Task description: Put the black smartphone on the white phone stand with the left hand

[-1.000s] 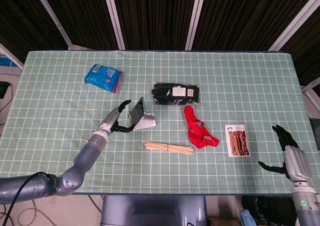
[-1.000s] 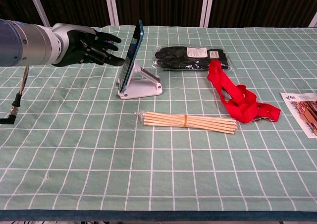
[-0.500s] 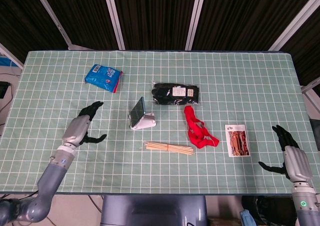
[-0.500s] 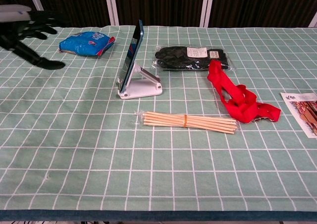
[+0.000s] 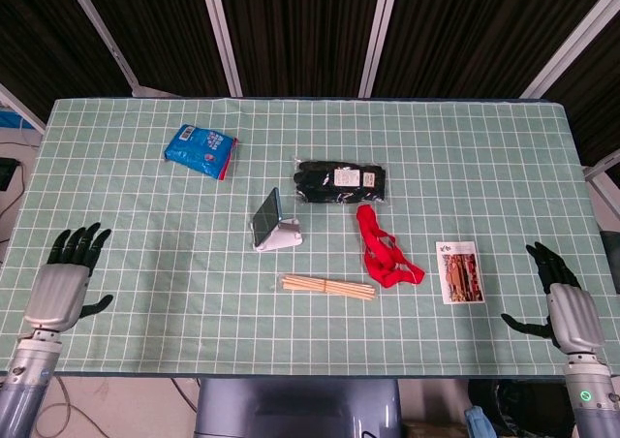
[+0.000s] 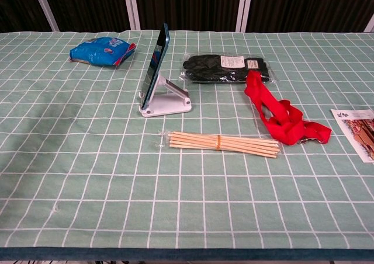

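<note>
Black smartphone (image 6: 156,62) propped tilted on white phone stand (image 6: 168,102) mid-surface, left robot hand (image 5: 66,275) released, fingers spread at near-left edge, right robot hand (image 5: 562,297) likewise released at near-right edge

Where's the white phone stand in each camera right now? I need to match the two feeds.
Head view: white phone stand near table centre, smartphone leaning on it.
Chest view: stand left of centre, upper half.
Shared landmark: bundle of wooden sticks just in front of it.
</note>
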Controlling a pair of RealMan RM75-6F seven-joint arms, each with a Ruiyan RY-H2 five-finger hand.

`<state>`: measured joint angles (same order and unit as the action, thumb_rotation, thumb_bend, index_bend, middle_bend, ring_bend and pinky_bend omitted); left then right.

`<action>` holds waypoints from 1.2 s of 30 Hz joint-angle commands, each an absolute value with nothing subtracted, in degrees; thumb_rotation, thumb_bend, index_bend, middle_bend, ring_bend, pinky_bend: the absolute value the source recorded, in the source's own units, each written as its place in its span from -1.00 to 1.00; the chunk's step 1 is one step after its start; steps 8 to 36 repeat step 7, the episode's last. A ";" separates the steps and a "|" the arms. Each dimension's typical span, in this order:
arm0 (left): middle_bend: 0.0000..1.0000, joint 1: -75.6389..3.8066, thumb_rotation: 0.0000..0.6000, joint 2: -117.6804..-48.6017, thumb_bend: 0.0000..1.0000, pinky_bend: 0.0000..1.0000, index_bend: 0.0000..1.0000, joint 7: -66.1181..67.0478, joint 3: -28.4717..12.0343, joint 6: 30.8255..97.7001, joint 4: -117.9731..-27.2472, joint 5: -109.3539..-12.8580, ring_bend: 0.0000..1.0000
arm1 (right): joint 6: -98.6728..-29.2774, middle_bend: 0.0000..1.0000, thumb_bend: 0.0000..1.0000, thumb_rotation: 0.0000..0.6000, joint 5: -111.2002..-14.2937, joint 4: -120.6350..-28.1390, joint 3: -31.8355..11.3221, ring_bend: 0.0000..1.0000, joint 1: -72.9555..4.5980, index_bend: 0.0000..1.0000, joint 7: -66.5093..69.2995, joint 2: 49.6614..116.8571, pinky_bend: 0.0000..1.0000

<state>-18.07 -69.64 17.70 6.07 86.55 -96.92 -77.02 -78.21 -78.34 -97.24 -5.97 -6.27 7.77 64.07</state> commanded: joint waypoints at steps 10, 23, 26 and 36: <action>-1.00 -14.44 1.00 -69.76 -0.80 -1.00 -1.00 15.61 5.70 87.13 -95.11 -77.92 -1.00 | -78.67 -1.00 -0.76 1.00 -78.79 -97.05 -5.83 -1.00 -6.12 -1.00 7.39 64.15 -0.70; -1.00 -14.44 1.00 -69.76 -0.80 -1.00 -1.00 15.61 5.70 87.13 -95.11 -77.92 -1.00 | -78.67 -1.00 -0.76 1.00 -78.79 -97.05 -5.83 -1.00 -6.12 -1.00 7.39 64.15 -0.70; -1.00 -14.44 1.00 -69.76 -0.80 -1.00 -1.00 15.61 5.70 87.13 -95.11 -77.92 -1.00 | -78.67 -1.00 -0.76 1.00 -78.79 -97.05 -5.83 -1.00 -6.12 -1.00 7.39 64.15 -0.70; -1.00 -14.44 1.00 -69.76 -0.80 -1.00 -1.00 15.61 5.70 87.13 -95.11 -77.92 -1.00 | -78.67 -1.00 -0.76 1.00 -78.79 -97.05 -5.83 -1.00 -6.12 -1.00 7.39 64.15 -0.70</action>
